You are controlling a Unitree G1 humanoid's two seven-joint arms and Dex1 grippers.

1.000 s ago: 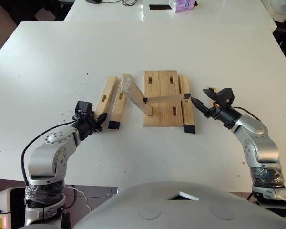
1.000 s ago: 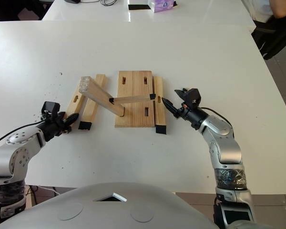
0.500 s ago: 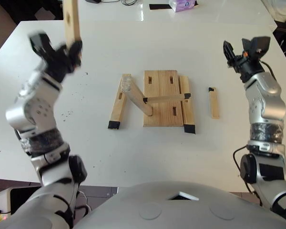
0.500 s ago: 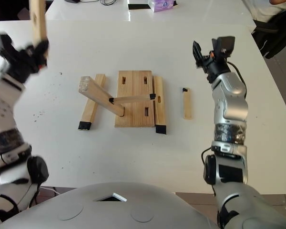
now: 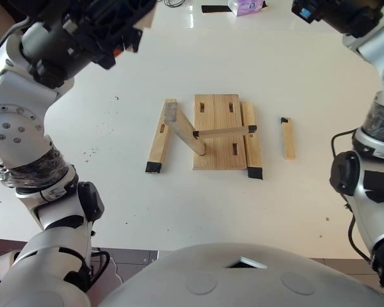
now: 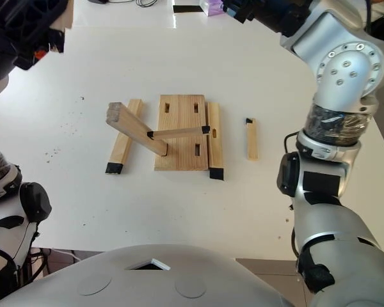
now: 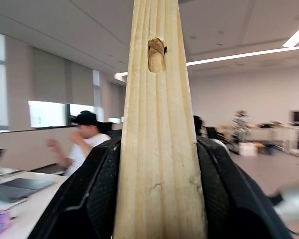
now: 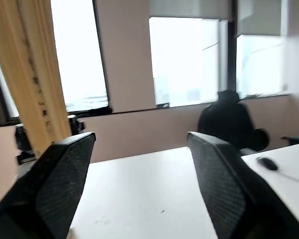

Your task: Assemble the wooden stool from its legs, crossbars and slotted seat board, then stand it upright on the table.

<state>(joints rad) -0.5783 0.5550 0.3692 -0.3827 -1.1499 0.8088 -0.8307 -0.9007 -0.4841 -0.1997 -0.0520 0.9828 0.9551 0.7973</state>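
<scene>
The slotted seat board point(image 5: 219, 148) lies flat mid-table. One leg point(image 5: 182, 131) stands tilted in it, with a crossbar point(image 5: 221, 132) jutting freely from it towards a leg point(image 5: 251, 144) lying along the board's right edge. Another leg point(image 5: 159, 139) lies left of the board. A short crossbar point(image 5: 287, 137) lies to the right. My left gripper point(image 7: 159, 191) is raised high at the far left, shut on a wooden leg point(image 7: 159, 99) that stands upright between its fingers point(image 7: 102, 194). My right gripper point(image 8: 139, 194) is raised high at the far right, open with nothing between its fingers point(image 8: 55, 184).
The white table point(image 5: 83, 166) has bare room in front of and on both sides of the parts. A second table point(image 5: 179, 16) behind carries a tissue box point(image 5: 246, 6) and cables. Small crumbs point(image 5: 93, 150) lie at the left.
My left gripper took a leg from the table's left side and lifted it high. My right gripper rose from beside the short crossbar, leaving it on the table.
</scene>
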